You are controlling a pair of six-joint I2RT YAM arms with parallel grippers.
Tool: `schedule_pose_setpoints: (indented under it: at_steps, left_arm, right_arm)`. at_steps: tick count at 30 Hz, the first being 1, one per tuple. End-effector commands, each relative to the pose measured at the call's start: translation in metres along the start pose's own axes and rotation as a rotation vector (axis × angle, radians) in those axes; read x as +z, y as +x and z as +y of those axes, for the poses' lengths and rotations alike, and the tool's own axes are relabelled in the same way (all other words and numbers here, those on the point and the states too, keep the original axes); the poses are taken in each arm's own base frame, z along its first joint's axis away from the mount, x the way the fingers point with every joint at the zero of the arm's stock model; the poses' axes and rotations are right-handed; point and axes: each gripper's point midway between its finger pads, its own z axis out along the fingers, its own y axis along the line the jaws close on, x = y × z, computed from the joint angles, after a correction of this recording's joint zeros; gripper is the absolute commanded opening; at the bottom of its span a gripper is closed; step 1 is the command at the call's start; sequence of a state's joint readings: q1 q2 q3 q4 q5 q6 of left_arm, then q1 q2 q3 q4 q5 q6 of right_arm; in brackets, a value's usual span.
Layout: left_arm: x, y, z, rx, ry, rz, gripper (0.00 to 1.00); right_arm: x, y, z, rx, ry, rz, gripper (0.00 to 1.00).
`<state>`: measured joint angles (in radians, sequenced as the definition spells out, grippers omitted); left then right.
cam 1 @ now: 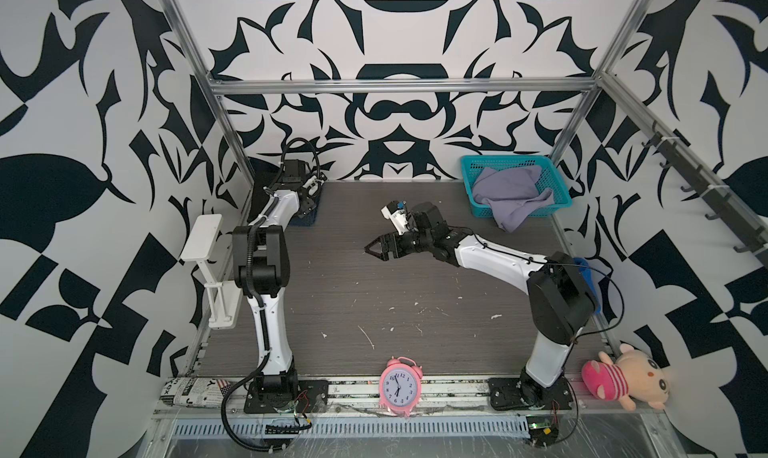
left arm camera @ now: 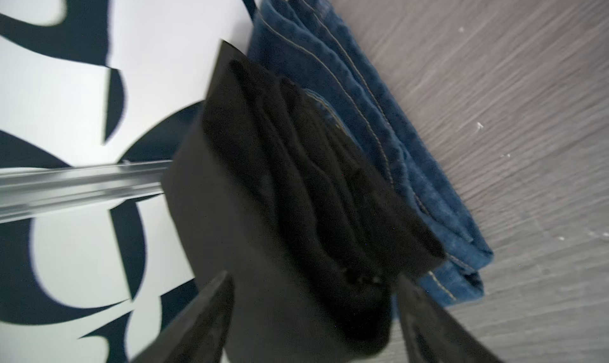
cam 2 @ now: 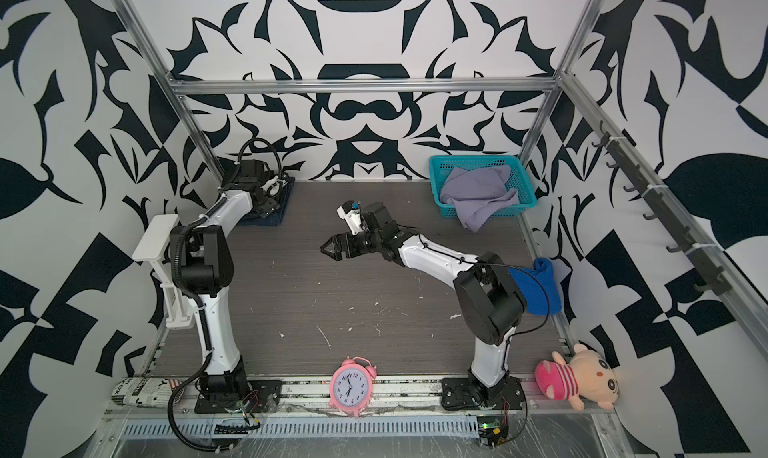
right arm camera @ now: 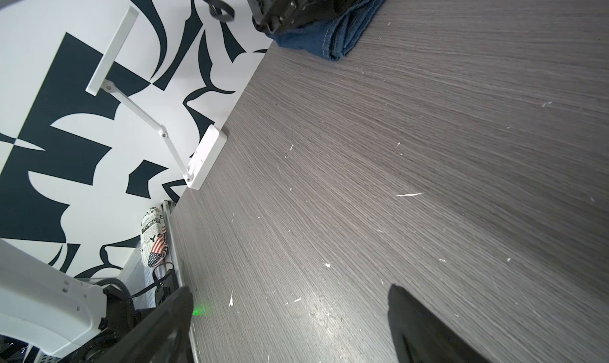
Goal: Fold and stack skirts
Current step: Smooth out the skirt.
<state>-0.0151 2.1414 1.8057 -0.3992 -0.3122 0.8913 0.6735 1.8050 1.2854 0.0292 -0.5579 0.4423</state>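
Our left gripper (left arm camera: 313, 277) stands wide astride the black skirt (left arm camera: 296, 180) atop the denim skirt (left arm camera: 362, 98); our right gripper (right arm camera: 291, 287) gapes, empty.

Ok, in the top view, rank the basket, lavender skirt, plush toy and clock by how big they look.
1. teal basket, largest
2. lavender skirt and plush toy: too alike to rank, and the skirt is bunched up
3. pink clock, clearly smallest

I'm reading hour numerals on the pink alarm clock (cam 1: 400, 386) and "YA" on the newsprint roll (right arm camera: 153, 237) (other print is too blurred).
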Motion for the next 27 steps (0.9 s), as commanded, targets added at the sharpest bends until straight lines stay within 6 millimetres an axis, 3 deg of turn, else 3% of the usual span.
schedule_pose_setpoints:
  at_steps: [1, 5, 6, 8, 11, 14, 19, 27]
  left_arm:
    - [-0.052, -0.031, 0.032, -0.058, -0.034, -0.169, 0.91]
    - [-0.12, -0.062, 0.058, -0.19, 0.02, -0.427, 0.92]
    - [-0.136, -0.065, 0.073, -0.257, 0.03, -0.492, 0.88]
    - [-0.148, -0.061, 0.097, -0.392, 0.066, -0.546, 0.74]
    - [-0.117, -0.046, 0.109, -0.517, 0.085, -0.434, 0.4]
    - [-0.075, -0.027, 0.105, -0.611, 0.071, -0.315, 0.23]
    - [-0.029, -0.009, 0.098, -0.797, 0.069, -0.24, 0.13]
    - [0.025, -0.003, 0.076, -0.923, 0.133, -0.166, 0.15]
  right_arm:
    - [-0.012, -0.026, 0.021, -0.048, -0.05, -0.07, 0.95]
    - [-0.012, -0.025, 0.019, -0.049, -0.046, -0.072, 0.96]
    - [-0.012, -0.025, 0.019, -0.048, -0.047, -0.074, 0.96]
    - [-0.012, -0.026, 0.017, -0.045, -0.052, -0.078, 0.96]
    - [-0.012, -0.027, 0.015, -0.036, -0.058, -0.089, 0.96]
    - [-0.012, -0.027, 0.014, -0.035, -0.061, -0.088, 0.95]
    - [-0.021, -0.03, 0.011, -0.037, -0.042, -0.104, 0.95]
    - [-0.022, -0.032, 0.009, -0.032, -0.032, -0.11, 0.95]
